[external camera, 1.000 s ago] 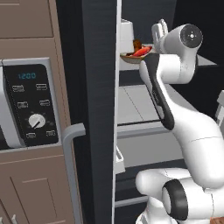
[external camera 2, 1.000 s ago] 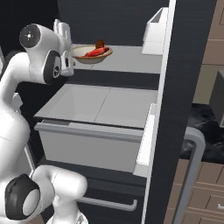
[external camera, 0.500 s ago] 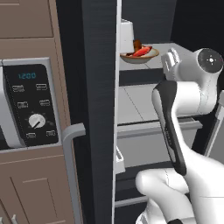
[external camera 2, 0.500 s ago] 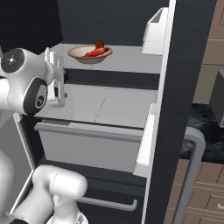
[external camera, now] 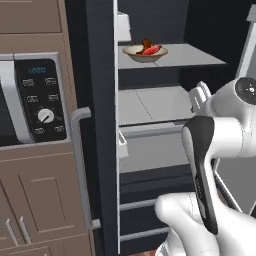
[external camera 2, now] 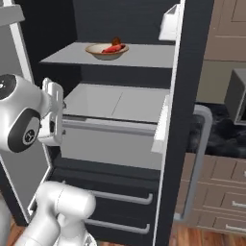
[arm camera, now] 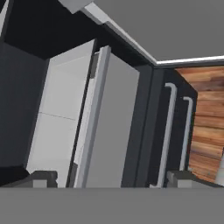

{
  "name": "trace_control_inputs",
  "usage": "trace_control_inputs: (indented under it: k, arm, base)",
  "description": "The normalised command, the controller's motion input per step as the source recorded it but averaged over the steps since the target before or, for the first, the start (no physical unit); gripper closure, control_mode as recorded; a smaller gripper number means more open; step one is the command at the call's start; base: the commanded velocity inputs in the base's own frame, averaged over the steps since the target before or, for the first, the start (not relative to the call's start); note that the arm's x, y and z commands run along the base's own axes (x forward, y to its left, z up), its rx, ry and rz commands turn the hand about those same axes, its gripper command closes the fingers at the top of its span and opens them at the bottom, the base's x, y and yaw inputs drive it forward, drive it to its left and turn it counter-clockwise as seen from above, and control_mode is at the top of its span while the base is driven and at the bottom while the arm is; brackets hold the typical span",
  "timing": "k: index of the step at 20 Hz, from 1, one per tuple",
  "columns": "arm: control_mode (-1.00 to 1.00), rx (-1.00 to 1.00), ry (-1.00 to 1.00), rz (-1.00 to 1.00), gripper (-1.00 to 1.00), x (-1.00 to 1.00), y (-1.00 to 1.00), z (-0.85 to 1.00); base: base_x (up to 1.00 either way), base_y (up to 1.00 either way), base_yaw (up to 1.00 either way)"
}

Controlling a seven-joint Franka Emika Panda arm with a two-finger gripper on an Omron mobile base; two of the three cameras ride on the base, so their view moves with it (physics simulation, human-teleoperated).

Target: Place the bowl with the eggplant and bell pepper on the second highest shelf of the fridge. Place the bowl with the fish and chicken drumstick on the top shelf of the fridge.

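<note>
Down low the gripper (arm camera: 107, 177) hung released, jaws spread wide, grasping nothing, facing the grey crisper drawer (arm camera: 65, 113) and the freezer handles (arm camera: 166, 131). Beyond it, up on the fridge shelf (external camera 2: 144, 56), sat the bowl (external camera 2: 106, 50) with its red and brown food, well apart from the arm.

Kitchen: open fridge (external camera 2: 120, 103), microwave (external camera: 30, 100), wooden cabinets (external camera: 40, 195).

Rolled sideways: a pale grey fridge drawer front (arm camera: 111, 127), two grey bar handles (arm camera: 168, 131) on dark drawers, brown wooden floor (arm camera: 208, 118).
</note>
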Motion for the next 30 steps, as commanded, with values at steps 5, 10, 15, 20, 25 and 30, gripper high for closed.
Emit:
trace_control_inputs:
  k: [5,10,15,20,25,30]
  arm:
    - [1.0,0.0,0.0,0.0,-1.0,0.0,0.0,0.0]
    - [1.0,0.0,0.0,0.0,-1.0,0.0,0.0,0.0]
    - [1.0,0.0,0.0,0.0,-1.0,0.0,0.0,0.0]
    - [1.0,0.0,0.0,0.0,-1.0,0.0,0.0,0.0]
    - [1.0,0.0,0.0,0.0,-1.0,0.0,0.0,0.0]
    - [1.0,0.0,0.0,0.0,-1.0,0.0,0.0,0.0]
  base:
    - [-1.0,-0.57,-0.21]
    - [-1.0,-0.72,-0.39]
    - [-0.38,-1.0,-0.35]
    - [0.31,-1.0,-0.18]
    - [1.0,-1.0,0.02]
    - [1.0,-0.99,0.24]
